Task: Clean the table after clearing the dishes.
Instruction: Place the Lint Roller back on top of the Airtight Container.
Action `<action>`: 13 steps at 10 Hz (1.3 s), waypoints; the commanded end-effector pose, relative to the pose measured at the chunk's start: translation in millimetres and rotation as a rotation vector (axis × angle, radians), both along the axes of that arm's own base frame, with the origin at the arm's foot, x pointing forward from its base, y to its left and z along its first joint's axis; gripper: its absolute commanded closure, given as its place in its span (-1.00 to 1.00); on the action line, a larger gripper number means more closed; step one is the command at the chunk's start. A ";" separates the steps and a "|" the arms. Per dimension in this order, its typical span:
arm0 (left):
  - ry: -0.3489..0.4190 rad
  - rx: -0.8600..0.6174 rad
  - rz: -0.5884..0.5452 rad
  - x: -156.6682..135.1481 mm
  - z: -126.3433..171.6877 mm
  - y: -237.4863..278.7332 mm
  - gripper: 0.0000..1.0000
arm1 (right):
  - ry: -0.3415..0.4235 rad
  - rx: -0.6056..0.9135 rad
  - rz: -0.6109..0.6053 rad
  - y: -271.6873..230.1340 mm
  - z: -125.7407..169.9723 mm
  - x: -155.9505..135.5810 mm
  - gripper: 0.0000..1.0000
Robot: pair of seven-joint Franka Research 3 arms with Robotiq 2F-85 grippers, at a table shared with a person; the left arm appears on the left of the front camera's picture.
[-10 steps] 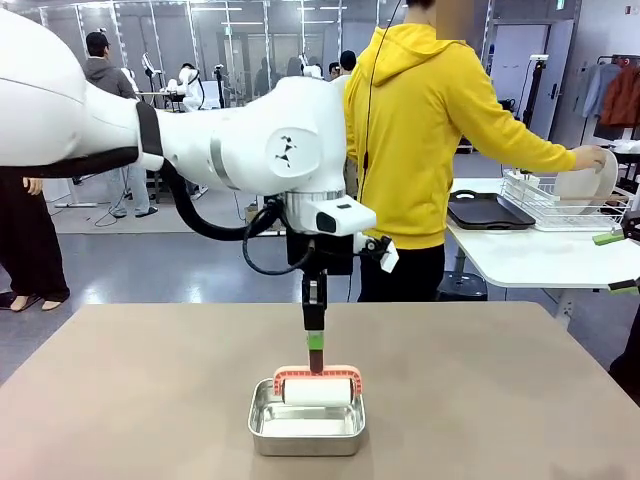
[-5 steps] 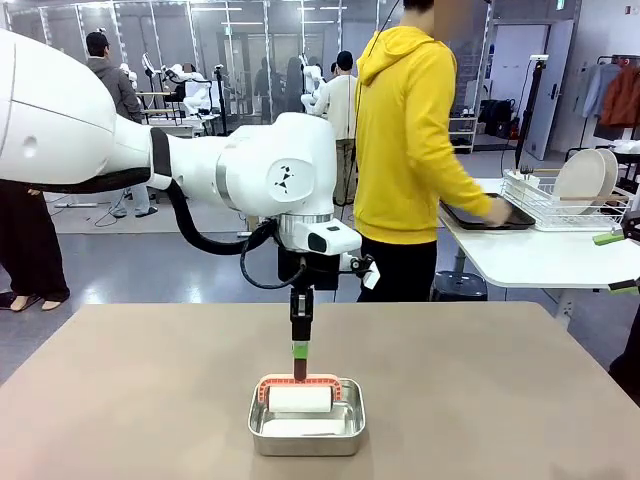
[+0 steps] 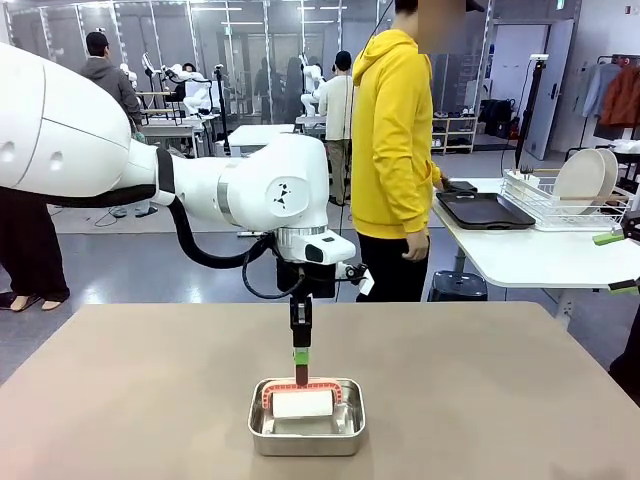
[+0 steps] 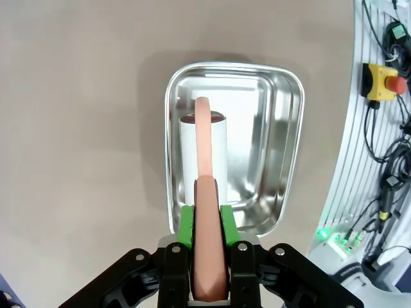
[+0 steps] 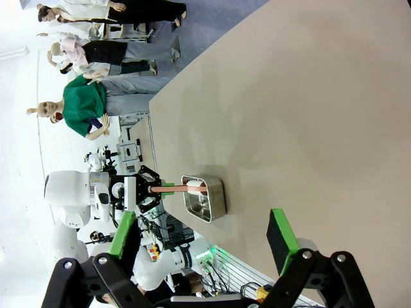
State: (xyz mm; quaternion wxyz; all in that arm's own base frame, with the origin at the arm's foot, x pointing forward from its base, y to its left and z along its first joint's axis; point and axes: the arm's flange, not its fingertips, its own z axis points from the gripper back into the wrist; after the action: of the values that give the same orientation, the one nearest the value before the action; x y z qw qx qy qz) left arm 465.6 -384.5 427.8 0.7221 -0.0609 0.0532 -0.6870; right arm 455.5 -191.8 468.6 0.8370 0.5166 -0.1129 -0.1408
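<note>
**Roller handle pinched over the steel tin**

While the left gripper (image 4: pixel 209 221) is pointing straight down over the table (image 3: pixel 500 390), its green pads (image 4: pixel 187 224) are pressing flat against both sides of a pink handle (image 4: pixel 205 192), so the jaws are clamped tight on it. That handle is running down to a white roller (image 3: pixel 303 404), which is sitting inside a small shiny steel tin (image 3: pixel 306 418); whether the roll is resting on the tin's floor or hanging just above it is hard to tell. In the left wrist view the roller is lying towards one long side of the tin, leaving bare metal on the other side.

Across at the right edge of the front view, the right gripper (image 5: pixel 202 234) is hanging with its jaws spread wide and nothing between them, its green pads (image 5: pixel 280 232) well apart.

Around the tin, the grey-brown table is showing a plain matte top. Beyond the far edge, a person in a yellow hoodie (image 3: pixel 395 150) is standing side-on beside a smaller white table (image 3: pixel 530 255). On that white table, a dark tray (image 3: pixel 485 211) is lying flat, and two white plates (image 3: pixel 582 177) are standing upright in a wire rack (image 3: pixel 560 200) just beside it.
</note>
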 end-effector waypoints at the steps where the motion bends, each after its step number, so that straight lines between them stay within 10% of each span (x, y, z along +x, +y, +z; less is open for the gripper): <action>1: -0.015 -0.011 -0.008 8.0 -1.9 -0.5 0.59 | -0.001 0.002 0.007 2.1 2.0 -1.3 -1.00; 7: -0.023 -0.004 -0.025 9.8 1.4 -0.6 -1.00 | -0.001 0.002 0.007 2.1 2.0 -1.3 -1.00; 13: -0.017 -0.008 -0.003 8.3 0.0 -2.8 -1.00 | -0.001 0.002 0.007 2.1 2.0 -1.3 -1.00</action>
State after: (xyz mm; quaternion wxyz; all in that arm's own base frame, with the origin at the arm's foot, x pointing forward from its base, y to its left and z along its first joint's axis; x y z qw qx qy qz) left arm 474.2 -387.9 427.4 0.7213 -0.0587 0.0445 -0.6887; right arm 455.5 -191.8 468.7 0.8370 0.5166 -0.1129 -0.1408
